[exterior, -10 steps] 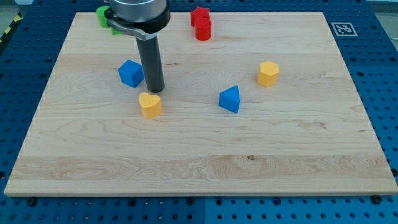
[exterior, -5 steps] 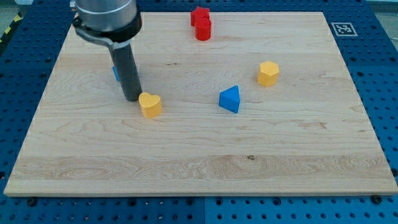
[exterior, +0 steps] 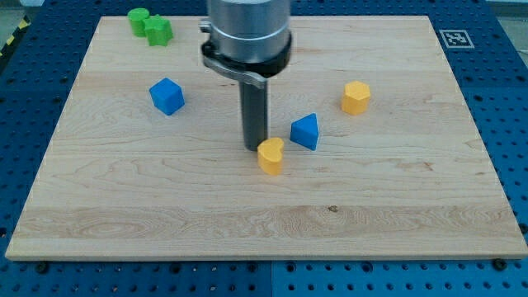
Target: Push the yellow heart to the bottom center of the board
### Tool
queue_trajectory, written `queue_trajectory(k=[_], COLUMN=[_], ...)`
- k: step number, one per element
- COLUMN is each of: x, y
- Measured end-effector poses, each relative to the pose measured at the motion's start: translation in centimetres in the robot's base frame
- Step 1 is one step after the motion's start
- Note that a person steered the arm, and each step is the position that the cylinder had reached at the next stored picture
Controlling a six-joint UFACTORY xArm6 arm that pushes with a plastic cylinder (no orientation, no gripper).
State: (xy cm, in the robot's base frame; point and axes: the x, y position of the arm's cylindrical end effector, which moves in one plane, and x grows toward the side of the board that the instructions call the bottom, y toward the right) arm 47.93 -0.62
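The yellow heart [exterior: 270, 156] lies near the middle of the board [exterior: 124, 214], a little below centre. My tip [exterior: 253, 147] stands just to the heart's upper left, touching or nearly touching it. The dark rod rises from there to the arm's grey body at the view's top. A blue triangular block [exterior: 305, 131] lies close to the heart's upper right.
A blue cube [exterior: 167, 96] lies at the left. A yellow hexagonal block [exterior: 355, 97] lies at the right. Two green blocks [exterior: 149, 25] sit at the top left corner. The red blocks seen earlier are hidden behind the arm.
My tip swung from the heart's upper side round to the left, then moved right. The yellow heart slid right and slightly down, close to the blue triangular block.
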Motion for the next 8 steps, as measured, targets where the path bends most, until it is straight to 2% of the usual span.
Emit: queue_trajectory(k=[2,5,8], x=[4.1,6.5,7.6], y=[4.3,13.8,8.5])
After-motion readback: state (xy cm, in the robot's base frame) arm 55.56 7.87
